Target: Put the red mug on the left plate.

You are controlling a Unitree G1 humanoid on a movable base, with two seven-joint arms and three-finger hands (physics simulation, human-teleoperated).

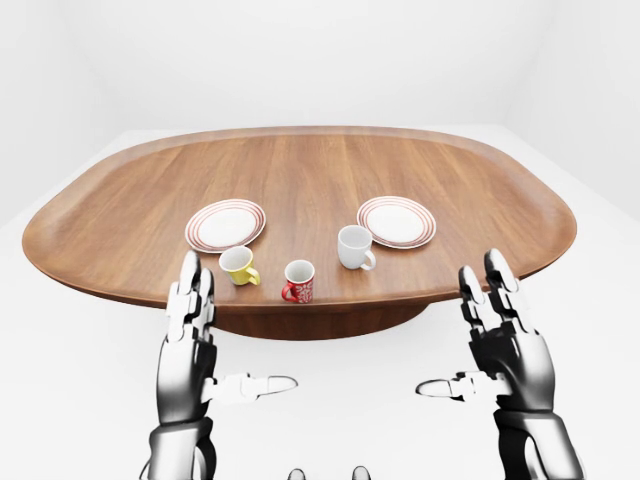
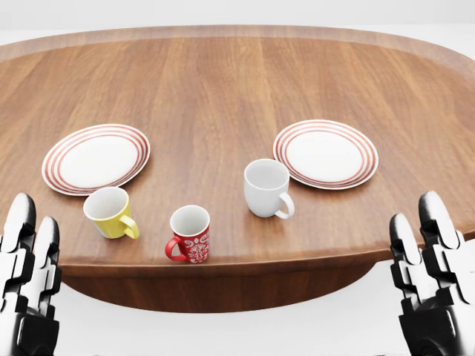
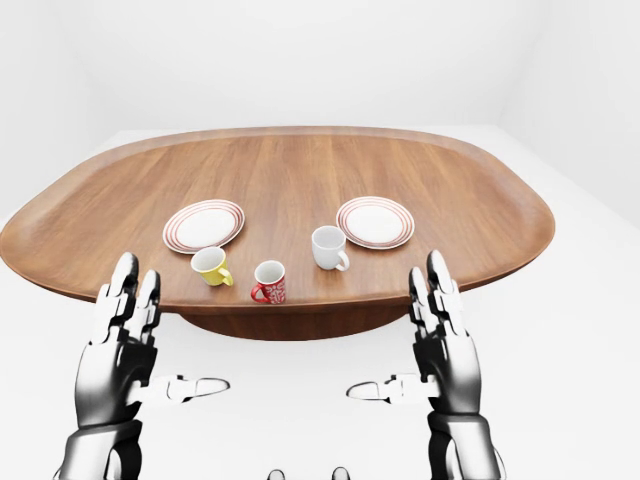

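Note:
The red mug (image 2: 190,234) with a white pattern stands upright near the bottom edge of the wooden table (image 2: 223,89), handle to the left. The left plate (image 2: 96,158), white with red rings, lies up and to the left of it. My left hand (image 1: 215,345) is open and empty, below the table edge to the mug's lower left. My right hand (image 1: 470,340) is open and empty, below the table edge at the right.
A yellow mug (image 2: 110,213) stands between the red mug and the left plate. A white mug (image 2: 267,188) stands right of the red mug. A second red-ringed plate (image 2: 326,153) lies at the right. White floor surrounds the table.

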